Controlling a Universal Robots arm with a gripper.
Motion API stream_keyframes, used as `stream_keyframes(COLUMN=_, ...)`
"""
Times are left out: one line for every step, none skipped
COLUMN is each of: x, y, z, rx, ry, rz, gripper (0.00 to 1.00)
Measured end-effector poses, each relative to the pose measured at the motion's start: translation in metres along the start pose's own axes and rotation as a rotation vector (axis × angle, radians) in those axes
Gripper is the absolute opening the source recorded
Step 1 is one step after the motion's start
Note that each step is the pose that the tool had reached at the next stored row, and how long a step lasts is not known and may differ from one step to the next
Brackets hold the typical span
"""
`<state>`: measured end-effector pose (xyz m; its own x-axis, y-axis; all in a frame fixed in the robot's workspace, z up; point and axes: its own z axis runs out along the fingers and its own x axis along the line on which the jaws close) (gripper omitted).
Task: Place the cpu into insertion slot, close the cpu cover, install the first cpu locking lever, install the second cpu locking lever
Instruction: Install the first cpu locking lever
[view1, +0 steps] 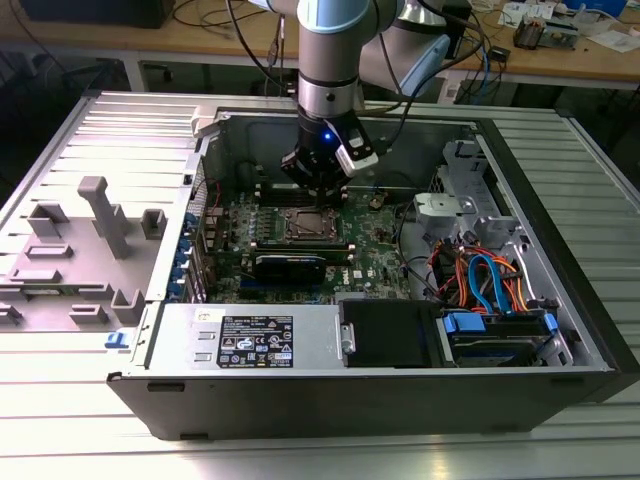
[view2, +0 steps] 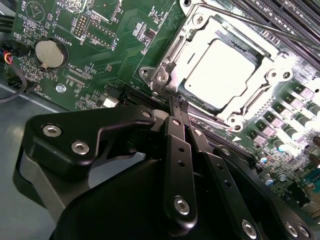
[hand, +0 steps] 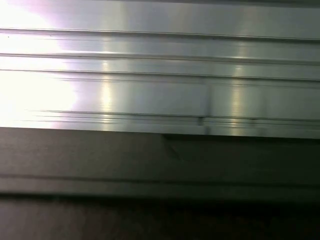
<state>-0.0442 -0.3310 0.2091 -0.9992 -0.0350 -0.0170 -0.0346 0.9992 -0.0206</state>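
Gripper (view2: 179, 107) low inside open computer case (view1: 560, 330), fingers (view2: 176, 145) pressed together, tips at edge of insertion slot (view1: 307, 225). Cpu (view2: 220, 72) seated in slot, dull silver top showing. Cpu cover (view2: 200, 27) down flat around chip (frame over its edges). Thin locking lever (view2: 260, 24) runs along slot's far side. Coin battery (view2: 49, 54) on green motherboard (view2: 100, 65), well apart from slot.

Closed claw (view2: 179, 102) beside covered cpu (view2: 222, 75)

Bright glare on ribbed metal in the first wrist view, dim case interior, cpu (view2: 223, 74) washed pale
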Motion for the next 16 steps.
stream_keyframes(x=0.0, y=0.0, z=-0.0002, rx=0.0, ry=0.0, rz=0.0, gripper=0.11)
stream_keyframes(x=0.0, y=0.0, z=-0.0002, rx=0.0, ry=-0.0001, rz=0.0, gripper=0.11)
stream_keyframes(x=0.0, y=0.0, z=-0.0003, rx=0.0001, ry=-0.0001, rz=0.0, gripper=0.11)
stream_keyframes(x=0.0, y=-0.0001, z=-0.0004, rx=0.0003, ry=0.0, rz=0.0, gripper=0.11)
stream_keyframes(x=0.0, y=-0.0001, z=-0.0004, rx=0.0015, ry=0.0001, rz=0.0, gripper=0.11)
stream_keyframes(x=0.0, y=-0.0001, z=-0.0003, rx=0.0039, ry=0.0002, rz=0.0, gripper=0.11)
stream_keyframes(x=0.0, y=-0.0001, z=0.0, rx=0.0059, ry=0.0003, rz=0.0, gripper=0.11)
stream_keyframes(x=0.0, y=0.0, z=0.0007, rx=0.0079, ry=0.0003, rz=0.0, gripper=0.11)
stream_keyframes(x=0.0, y=0.0, z=0.0019, rx=0.0117, ry=0.0005, rz=0.0, gripper=0.11)
stream_keyframes(x=0.0, y=0.0, z=0.0026, rx=0.0139, ry=0.0006, rz=0.0, gripper=0.11)
stream_keyframes(x=0.0, y=0.0, z=0.0029, rx=0.0145, ry=0.0007, rz=0.0, gripper=0.11)
stream_keyframes(x=0.0001, y=0.0, z=0.0033, rx=0.0149, ry=0.0007, rz=0.0, gripper=0.11)
stream_keyframes(x=0.0001, y=0.0, z=0.0039, rx=0.0155, ry=0.0008, rz=0.0, gripper=0.11)
stream_keyframes(x=0.0001, y=0.0, z=0.0043, rx=0.0158, ry=0.0008, rz=0.0, gripper=0.11)
stream_keyframes(x=0.0001, y=0.0, z=0.0046, rx=0.016, ry=0.0008, rz=0.0, gripper=0.11)
stream_keyframes(x=0.0001, y=0.0, z=0.005, rx=0.0163, ry=0.0007, rz=0.0, gripper=0.11)
